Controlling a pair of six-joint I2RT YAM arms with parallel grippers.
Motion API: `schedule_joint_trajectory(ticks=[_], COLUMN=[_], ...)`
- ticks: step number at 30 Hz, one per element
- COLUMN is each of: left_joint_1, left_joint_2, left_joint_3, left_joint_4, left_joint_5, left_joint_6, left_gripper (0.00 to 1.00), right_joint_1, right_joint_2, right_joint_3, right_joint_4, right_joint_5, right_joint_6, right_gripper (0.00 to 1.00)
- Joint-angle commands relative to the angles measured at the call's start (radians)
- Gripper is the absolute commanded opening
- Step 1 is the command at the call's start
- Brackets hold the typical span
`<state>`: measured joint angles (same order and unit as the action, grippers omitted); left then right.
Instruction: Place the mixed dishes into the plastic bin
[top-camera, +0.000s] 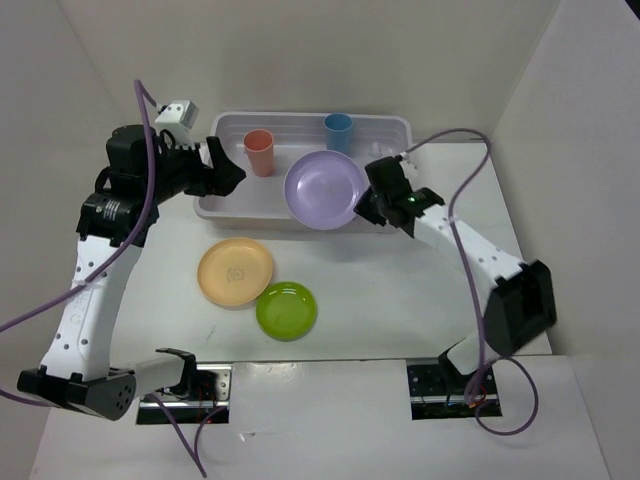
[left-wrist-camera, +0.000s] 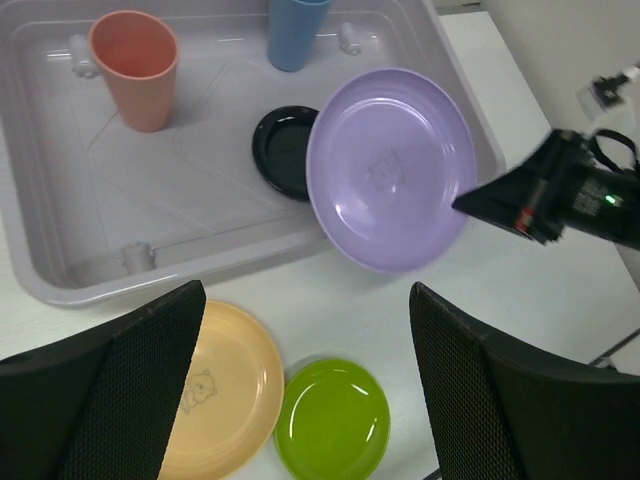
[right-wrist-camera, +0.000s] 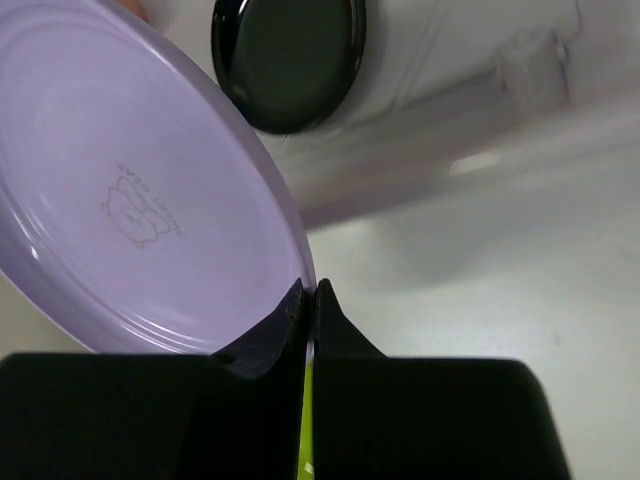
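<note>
White bench (top-camera: 380, 290) inside white booth. Far edge: plastic bin (top-camera: 398, 126). There right gripper (top-camera: 362, 206) clamps lilac plate (top-camera: 323, 188) by rim, tilted over bin's near wall, likely to slide in. Empty left gripper (top-camera: 237, 176) spread beside bin's left end.

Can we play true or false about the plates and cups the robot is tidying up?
1. The right gripper pinches the lilac plate by its rim. True.
2. The lime green plate is inside the plastic bin. False: it lies on the table next to the pale orange plate.
3. The coral-red cup and the blue cup both stand in the bin. True.
4. The left gripper holds the small black plate. False: that gripper is open and empty, and the black plate lies on the bin's floor.
</note>
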<state>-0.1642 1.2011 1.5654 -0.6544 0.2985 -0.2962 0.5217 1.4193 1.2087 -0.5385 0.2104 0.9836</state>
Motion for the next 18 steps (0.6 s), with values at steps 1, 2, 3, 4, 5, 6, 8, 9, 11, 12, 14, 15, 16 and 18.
schedule_joint_trajectory(ticks=[1, 2, 3, 4, 5, 6, 8, 9, 11, 12, 14, 15, 16, 18], left_joint_1=[0.006, 0.006, 0.006, 0.015, 0.015, 0.015, 0.015, 0.015, 0.015, 0.015, 0.015, 0.015, 0.015, 0.025], left_joint_2=[-0.084, -0.095, -0.122, -0.141, -0.161, -0.202, -0.231, -0.241, -0.241, -0.229, -0.239, -0.264, -0.279, -0.31], left_joint_3=[0.004, 0.004, -0.005, -0.005, -0.017, -0.045, -0.074, -0.091, -0.148, -0.177, -0.281, -0.318, -0.353, -0.442], left_joint_4=[-0.005, -0.005, -0.005, -0.005, -0.005, 0.007, 0.007, -0.008, -0.03, -0.03, -0.007, 0.01, 0.044, 0.074], left_joint_5=[-0.096, -0.117, -0.139, -0.18, -0.202, -0.223, -0.295, -0.295, -0.26, -0.239, -0.198, -0.197, -0.188, -0.177], left_joint_6=[-0.021, -0.021, -0.033, -0.034, -0.049, -0.06, -0.093, -0.103, -0.133, -0.148, -0.214, -0.242, -0.297, -0.349], left_gripper=[0.89, 0.89, 0.89, 0.89, 0.89, 0.89, 0.89, 0.89, 0.89, 0.89, 0.89, 0.88, 0.88, 0.87], right_joint_1=[-0.035, -0.035, -0.046, -0.06, -0.06, -0.074, -0.1, -0.109, -0.14, -0.15, -0.181, -0.181, -0.196, -0.207], right_joint_2=[0.174, 0.219, 0.257, 0.323, 0.348, 0.368, 0.427, 0.449, 0.51, 0.526, 0.547, 0.564, 0.595, 0.639], right_joint_3=[0.156, 0.187, 0.234, 0.255, 0.271, 0.296, 0.327, 0.36, 0.393, 0.402, 0.416, 0.434, 0.448, 0.523], right_joint_4=[0.118, 0.118, 0.118, 0.118, 0.13, 0.143, 0.143, 0.143, 0.132, 0.132, 0.143, 0.143, 0.143, 0.1], right_joint_5=[0.026, 0.026, 0.026, 0.026, 0.015, 0.015, 0.003, 0.003, -0.031, -0.042, -0.078, -0.078, -0.091, -0.101], right_joint_6=[-0.166, -0.175, -0.187, -0.187, -0.2, -0.215, -0.235, -0.244, -0.256, -0.266, -0.275, -0.284, -0.284, -0.313], right_gripper=[0.0, 0.0, 0.0, 0.0, 0.0, 0.0, 0.0, 0.0, 0.0, 0.0, 0.0, 0.0, 0.0, 0.0])
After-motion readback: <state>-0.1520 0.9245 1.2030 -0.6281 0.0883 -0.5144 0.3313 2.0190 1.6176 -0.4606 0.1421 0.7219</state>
